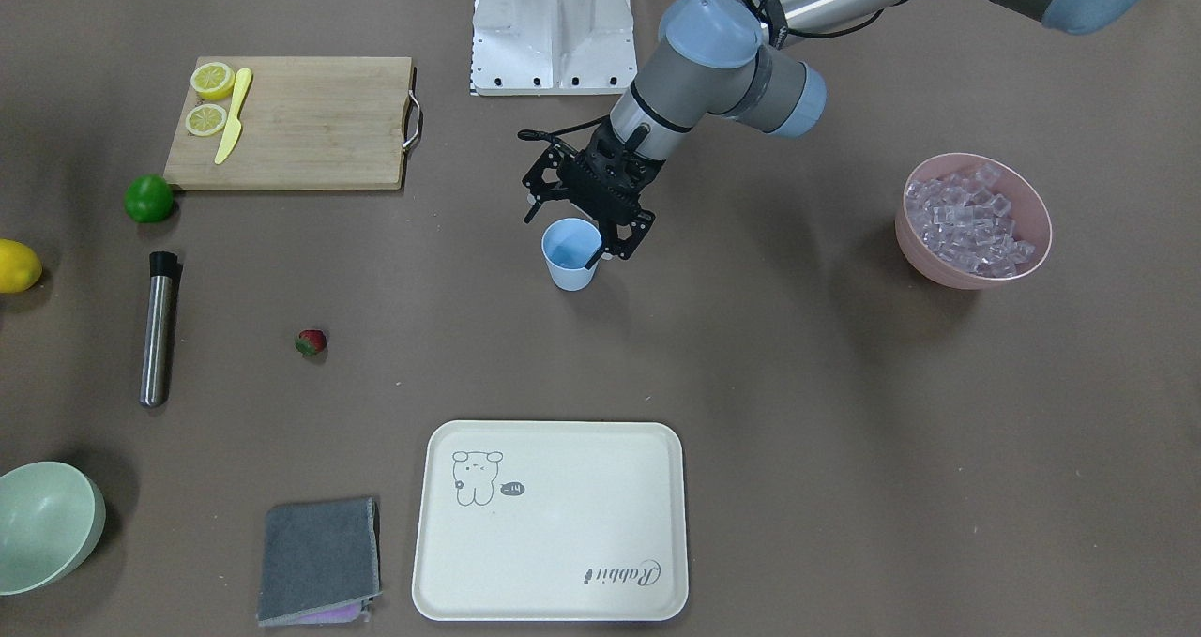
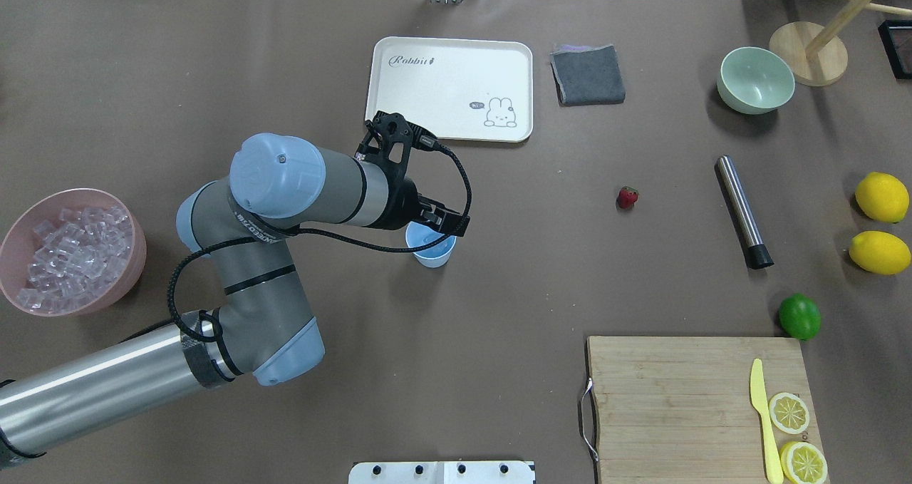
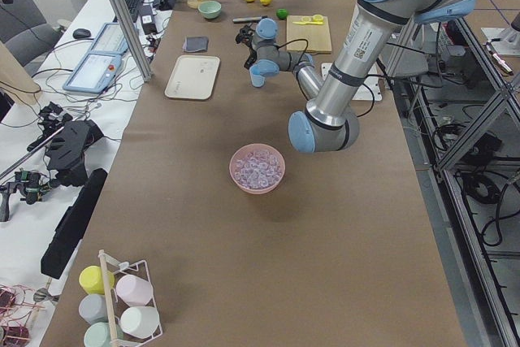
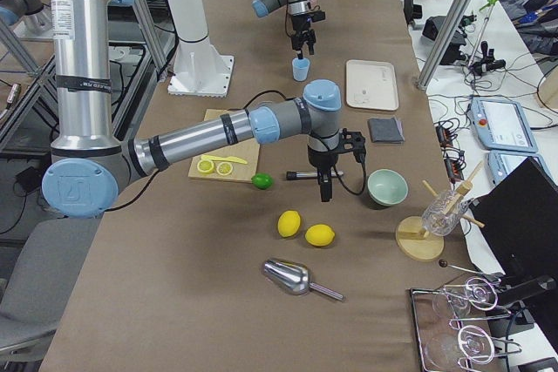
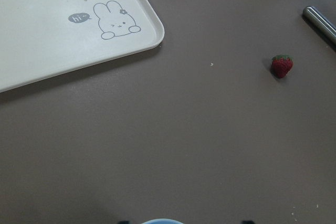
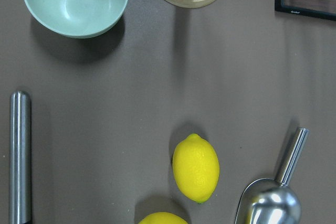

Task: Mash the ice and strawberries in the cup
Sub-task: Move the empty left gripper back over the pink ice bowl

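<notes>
Left pincer (image 1: 577,232) over cup (image 1: 570,269) (strawberry (image 1: 311,341) apart)

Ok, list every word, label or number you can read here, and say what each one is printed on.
"Rabbit": script lettering along one edge of the cream tray.
"hi~": in the small dark speech bubble beside the rabbit drawing on the same tray.
Printed band on the left arm: too small and blurred to read.
No other text can be made out.

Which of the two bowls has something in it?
The pink bowl, heaped with clear ice cubes. The pale green bowl at the far end of the table is empty.
</notes>
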